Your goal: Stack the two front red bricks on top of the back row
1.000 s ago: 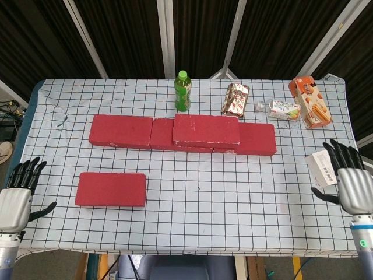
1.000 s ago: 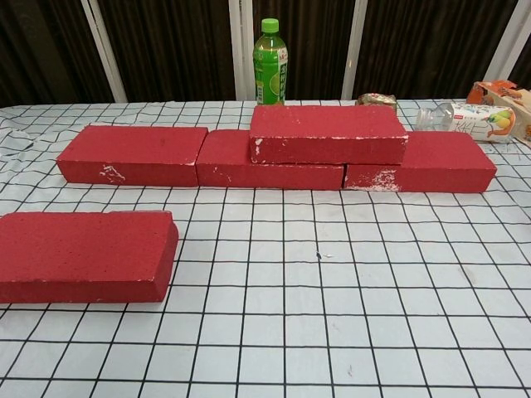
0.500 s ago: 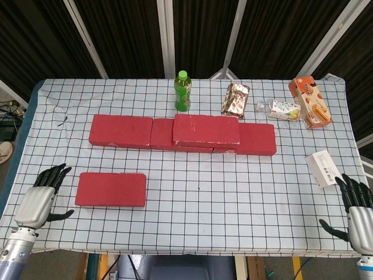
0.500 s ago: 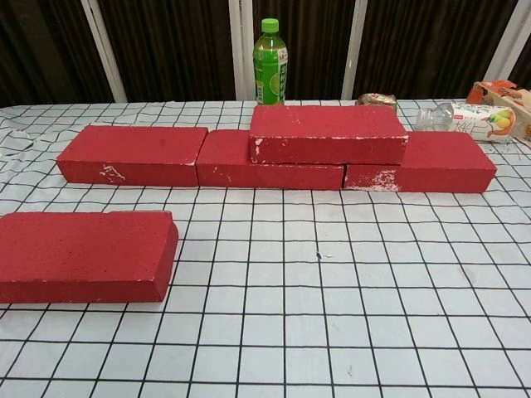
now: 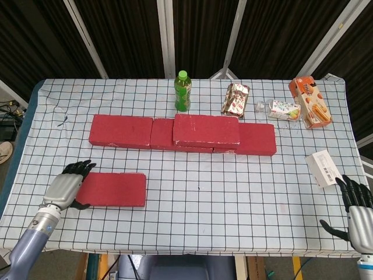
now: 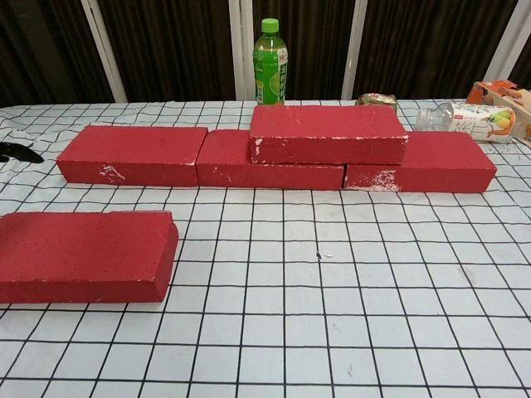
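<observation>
One red brick [image 5: 112, 189] [image 6: 83, 255] lies alone at the front left of the checked table. Behind it stands the back row of red bricks: left [image 5: 120, 131], middle [image 5: 162, 135] and right [image 5: 259, 139]. Another red brick [image 5: 206, 129] [image 6: 328, 133] lies on top of the row, across the middle and right ones. My left hand [image 5: 66, 186] is at the front brick's left end, fingers apart and reaching over that end; a grip is not evident. My right hand [image 5: 359, 213] hovers at the front right table edge, fingers spread and empty.
Along the back edge stand a green bottle [image 5: 182, 91], a snack packet [image 5: 235, 99], a lying plastic bottle [image 5: 282, 109] and an orange box [image 5: 310, 102]. A white box [image 5: 322, 168] lies near the right edge, just ahead of my right hand.
My left hand has moved rightward and forward up to the front brick's left end. My right hand pulled back from the white box earlier and now holds still.
</observation>
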Tool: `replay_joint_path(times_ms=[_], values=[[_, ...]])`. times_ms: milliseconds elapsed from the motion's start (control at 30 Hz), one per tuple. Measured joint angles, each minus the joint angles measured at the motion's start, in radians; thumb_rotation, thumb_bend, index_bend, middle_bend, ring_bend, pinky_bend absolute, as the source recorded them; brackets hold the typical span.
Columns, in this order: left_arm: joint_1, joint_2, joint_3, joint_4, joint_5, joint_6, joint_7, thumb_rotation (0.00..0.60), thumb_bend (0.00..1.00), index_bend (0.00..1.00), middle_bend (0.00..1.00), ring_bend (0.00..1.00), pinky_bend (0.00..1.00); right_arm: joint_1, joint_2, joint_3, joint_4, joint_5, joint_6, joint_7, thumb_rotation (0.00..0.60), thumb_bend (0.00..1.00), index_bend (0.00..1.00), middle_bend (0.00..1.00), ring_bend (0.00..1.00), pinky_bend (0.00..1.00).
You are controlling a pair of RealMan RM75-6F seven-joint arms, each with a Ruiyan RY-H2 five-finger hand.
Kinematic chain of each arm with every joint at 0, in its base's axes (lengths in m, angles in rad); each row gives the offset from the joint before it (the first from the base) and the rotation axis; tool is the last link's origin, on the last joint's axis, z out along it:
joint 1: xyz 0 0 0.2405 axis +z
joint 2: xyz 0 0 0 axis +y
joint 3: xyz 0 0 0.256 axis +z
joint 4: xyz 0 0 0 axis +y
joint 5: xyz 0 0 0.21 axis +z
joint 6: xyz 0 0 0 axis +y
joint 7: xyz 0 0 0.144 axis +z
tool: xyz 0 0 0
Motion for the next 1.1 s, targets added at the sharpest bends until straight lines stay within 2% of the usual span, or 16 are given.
replay_joint_path(times_ms=[133, 333, 667, 933, 1100], values=[[-0.071, -0.054, -0.003, 0.023, -0.093, -0.016, 0.058, 0.6, 0.0, 0.0, 0.0, 0.0, 0.0, -0.005, -0.001, 0.001, -0.003, -0.01, 0.005, -0.017, 0.6, 0.19, 0.0, 0.0, 0.0, 0.0], [-0.122, -0.104, 0.005, 0.066, -0.143, -0.024, 0.065, 0.6, 0.0, 0.0, 0.0, 0.0, 0.0, -0.01, -0.006, -0.001, -0.009, -0.036, 0.007, -0.04, 0.6, 0.19, 0.0, 0.0, 0.0, 0.0], [-0.151, -0.088, 0.054, 0.043, -0.155, -0.025, 0.066, 0.6, 0.0, 0.0, 0.0, 0.0, 0.0, -0.007, -0.009, 0.003, -0.015, -0.035, -0.013, -0.055, 0.6, 0.19, 0.0, 0.0, 0.0, 0.0], [-0.162, -0.133, 0.082, 0.089, -0.134, 0.009, 0.073, 0.6, 0.0, 0.0, 0.0, 0.0, 0.0, -0.004, -0.017, -0.016, -0.025, -0.084, -0.029, -0.112, 0.6, 0.19, 0.0, 0.0, 0.0, 0.0], [-0.177, -0.139, 0.088, 0.096, -0.143, -0.004, 0.067, 0.6, 0.0, 0.0, 0.0, 0.0, 0.0, 0.0, -0.024, -0.023, -0.035, -0.093, -0.046, -0.142, 0.6, 0.19, 0.0, 0.0, 0.0, 0.0]])
